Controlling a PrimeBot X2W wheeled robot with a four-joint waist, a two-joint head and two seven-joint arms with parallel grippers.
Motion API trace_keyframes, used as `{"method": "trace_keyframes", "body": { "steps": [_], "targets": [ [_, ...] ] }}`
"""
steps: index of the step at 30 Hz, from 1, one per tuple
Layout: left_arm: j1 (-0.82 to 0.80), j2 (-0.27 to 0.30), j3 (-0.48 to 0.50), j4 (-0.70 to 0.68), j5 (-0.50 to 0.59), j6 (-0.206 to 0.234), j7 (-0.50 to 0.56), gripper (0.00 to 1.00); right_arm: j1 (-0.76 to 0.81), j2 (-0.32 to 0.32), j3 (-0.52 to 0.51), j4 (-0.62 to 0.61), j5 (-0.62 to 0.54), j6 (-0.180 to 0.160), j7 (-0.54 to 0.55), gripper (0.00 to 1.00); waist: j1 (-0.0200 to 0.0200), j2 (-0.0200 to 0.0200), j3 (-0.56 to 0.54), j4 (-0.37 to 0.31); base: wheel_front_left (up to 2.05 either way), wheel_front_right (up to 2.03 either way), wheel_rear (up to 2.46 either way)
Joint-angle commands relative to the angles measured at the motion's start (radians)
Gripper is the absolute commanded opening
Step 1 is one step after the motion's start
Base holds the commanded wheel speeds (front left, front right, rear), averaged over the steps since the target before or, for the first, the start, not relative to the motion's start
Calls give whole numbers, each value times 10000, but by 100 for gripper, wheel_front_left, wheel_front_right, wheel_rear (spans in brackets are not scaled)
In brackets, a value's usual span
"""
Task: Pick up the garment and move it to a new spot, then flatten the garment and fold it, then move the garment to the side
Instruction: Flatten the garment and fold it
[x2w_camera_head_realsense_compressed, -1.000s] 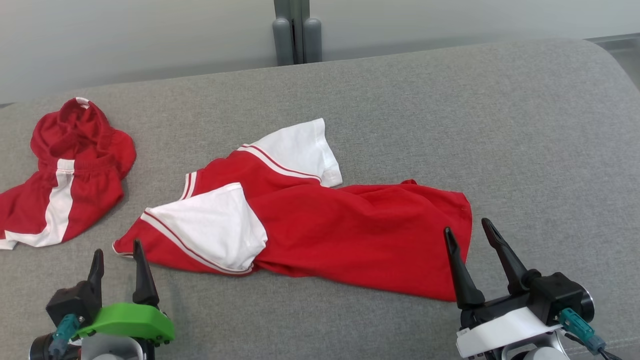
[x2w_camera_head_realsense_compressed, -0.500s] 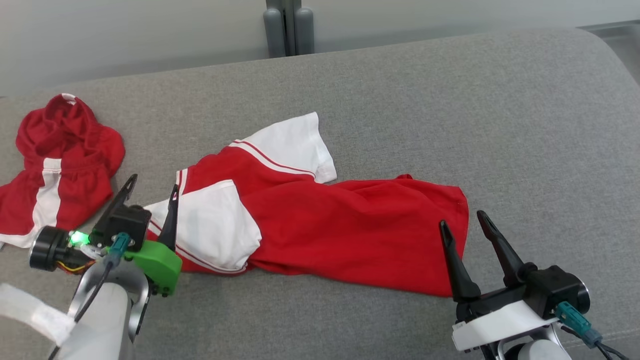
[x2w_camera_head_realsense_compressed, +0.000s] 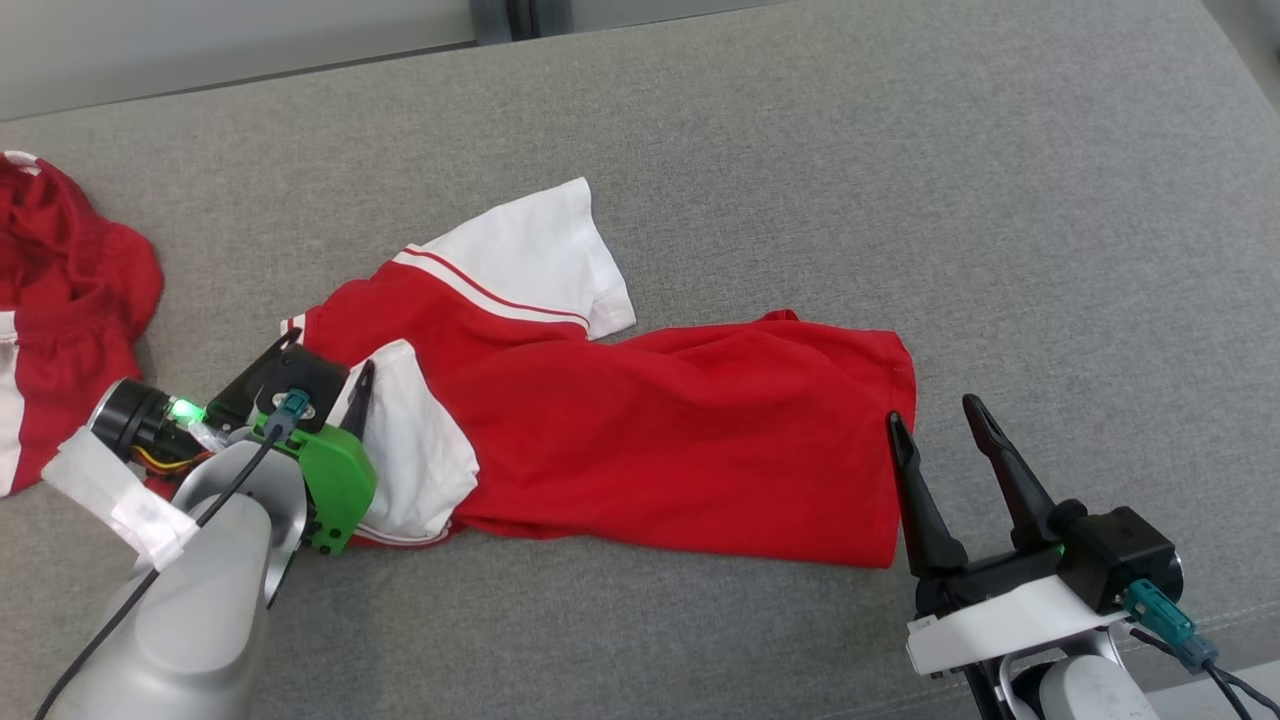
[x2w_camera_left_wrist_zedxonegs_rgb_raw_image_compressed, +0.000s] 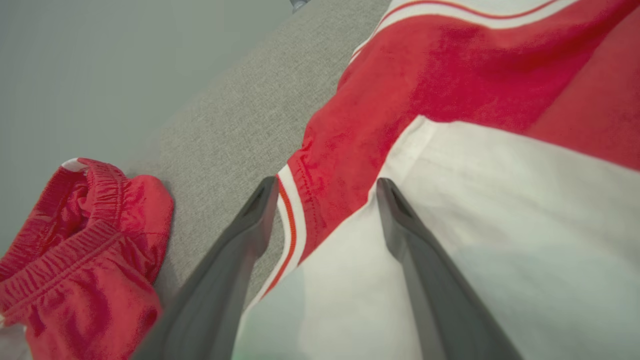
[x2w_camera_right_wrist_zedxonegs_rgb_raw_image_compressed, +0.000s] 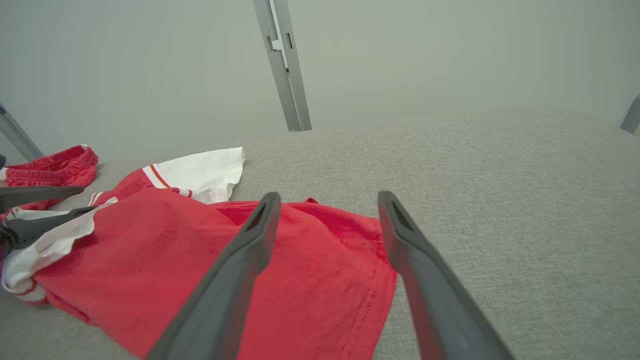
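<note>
The garment (x2w_camera_head_realsense_compressed: 680, 420) is a red shirt with white sleeves, lying crumpled across the grey cushioned surface (x2w_camera_head_realsense_compressed: 900, 200). My left gripper (x2w_camera_head_realsense_compressed: 328, 352) is open at the shirt's left end. In the left wrist view the left gripper (x2w_camera_left_wrist_zedxonegs_rgb_raw_image_compressed: 327, 182) straddles the striped edge of the garment (x2w_camera_left_wrist_zedxonegs_rgb_raw_image_compressed: 450, 75), one finger over bare cushion, the other over the near white sleeve. My right gripper (x2w_camera_head_realsense_compressed: 932, 410) is open and empty beside the shirt's lower right hem corner. In the right wrist view the right gripper (x2w_camera_right_wrist_zedxonegs_rgb_raw_image_compressed: 328, 195) hovers just above that end of the garment (x2w_camera_right_wrist_zedxonegs_rgb_raw_image_compressed: 175, 250).
A second red piece with a white stripe and elastic waistband (x2w_camera_head_realsense_compressed: 60, 300) lies bunched at the far left, also seen in the wrist views (x2w_camera_left_wrist_zedxonegs_rgb_raw_image_compressed: 85, 240) (x2w_camera_right_wrist_zedxonegs_rgb_raw_image_compressed: 55, 167). A grey post (x2w_camera_right_wrist_zedxonegs_rgb_raw_image_compressed: 282, 65) stands behind the cushion. Bare cushion stretches to the right and rear.
My left gripper has travelled forward from the near edge onto the shirt's left end. The head camera has tipped, shifting the whole picture. The right gripper has barely moved.
</note>
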Motion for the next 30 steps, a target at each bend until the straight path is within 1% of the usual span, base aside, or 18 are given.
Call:
{"method": "trace_keyframes", "body": {
  "steps": [1, 3, 5, 8, 12, 17, 21, 25, 26, 29, 30],
  "targets": [
    [-266, 2, -156, 60, -77, -24, -85, 100, -130, -13, -1, 37, 73, -6, 17, 100, -1, 0, 151, -57, 0, 0, 0],
    [-379, -63, -348, 117, -207, -65, -45, 100, -172, -13, 29, 44, 104, -6, 17, 100, -1, 0, 201, -61, 0, 0, 0],
    [-533, -1, -605, 179, -270, -81, 114, 100, -225, -15, 86, 54, 129, -6, 17, 100, -1, 0, 251, -94, 0, 0, 0],
    [-612, 175, -943, 188, -363, -97, 392, 100, -270, -17, 152, 81, 164, -8, 17, 100, -1, 0, 267, -186, 0, 0, 0],
    [-385, 484, -1298, -179, -587, -96, 639, 100, -238, -15, 100, 84, 273, -6, 17, 100, -1, 0, 216, -325, 0, 0, 0],
    [86, 1053, -1972, -1204, -745, -98, 934, 100, -135, -15, 64, 82, 321, -6, 17, 100, -1, 0, 175, -477, 0, 0, 0],
    [447, 1429, -2317, -2012, -909, -97, 1277, 100, -149, -14, 51, 43, 353, -6, 17, 100, -1, 0, 237, -516, 0, 0, 0],
    [468, 1729, -2542, -2334, -977, -98, 1677, 100, -245, -14, 108, 85, 347, -8, 17, 100, -1, 0, 275, -568, 0, 0, 0],
    [443, 1758, -2573, -2380, -1006, -98, 1724, 99, -267, -15, 109, 90, 353, -6, 17, 100, -1, 0, 273, -579, 0, 0, 0],
    [371, 1869, -2863, -2479, -1161, -99, 1886, 79, -291, -15, 124, 118, 341, -8, 17, 100, -1, 0, 211, -626, 0, 0, 0],
    [343, 1912, -3028, -2511, -1220, -100, 1923, 78, -276, -15, 125, 127, 333, -6, 17, 100, -1, 0, 188, -637, 0, 0, 0]
  ]
}}
